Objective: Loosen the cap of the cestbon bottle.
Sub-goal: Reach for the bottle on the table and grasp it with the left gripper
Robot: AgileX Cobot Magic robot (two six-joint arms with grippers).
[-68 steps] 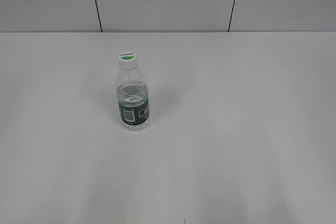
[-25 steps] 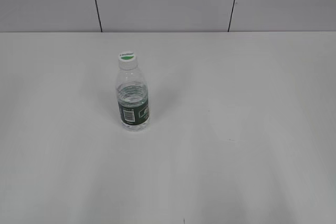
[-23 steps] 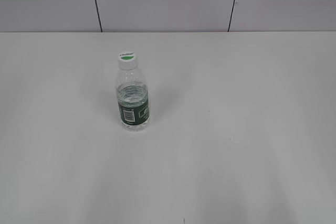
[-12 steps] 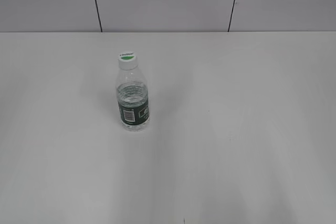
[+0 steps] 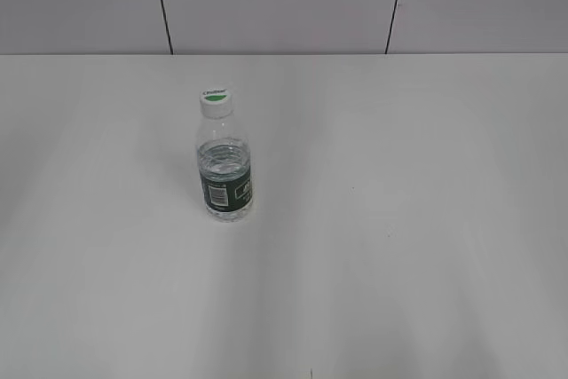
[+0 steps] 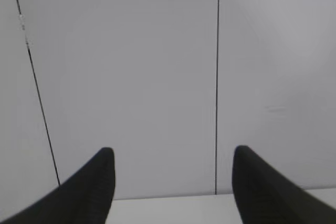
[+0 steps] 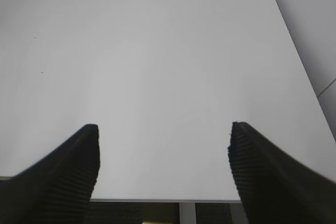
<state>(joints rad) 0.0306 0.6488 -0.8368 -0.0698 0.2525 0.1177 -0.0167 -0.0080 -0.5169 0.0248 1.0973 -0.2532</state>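
The cestbon bottle (image 5: 227,175) stands upright on the white table, left of centre in the exterior view. It is clear, with a dark green label band and a barcode patch. Its white cap (image 5: 215,101) with a green mark sits on the neck. Neither gripper shows in the exterior view. My left gripper (image 6: 172,153) is open and empty, facing the panelled wall. My right gripper (image 7: 164,128) is open and empty above the table's near edge. The bottle shows in neither wrist view.
The white table (image 5: 399,219) fills the exterior view, with a grey panelled wall (image 5: 275,2) behind it. The table's edge (image 7: 157,200) shows at the bottom of the right wrist view, with a dark gap below it.
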